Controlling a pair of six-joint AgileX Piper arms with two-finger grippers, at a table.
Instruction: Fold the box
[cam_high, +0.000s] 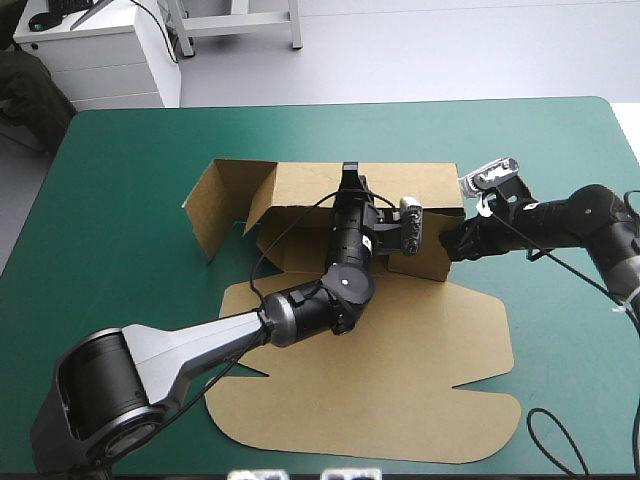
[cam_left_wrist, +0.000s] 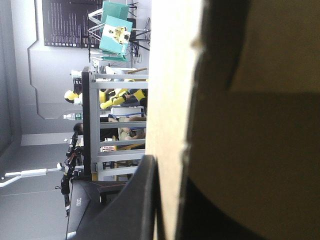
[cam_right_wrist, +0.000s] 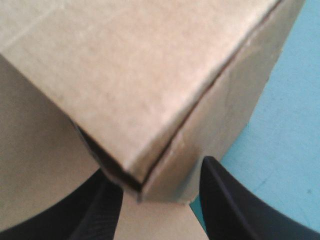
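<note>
Pinching a raised box (cam_high: 420, 185) wall at frame centre, left gripper (cam_high: 351, 180) is holding it upright; right gripper (cam_high: 450, 243), spread, is straddling the corner, likely bracing it.

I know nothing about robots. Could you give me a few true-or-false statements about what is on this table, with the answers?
1. The box lies entirely flat. False: its far walls stand raised; only the near part lies flat.
2. The left gripper is at the raised far wall, near its middle. True.
3. The right gripper is well away from the box. False: a corner of the box sits between its fingers.
4. The table has a teal-green cover. True.
</note>
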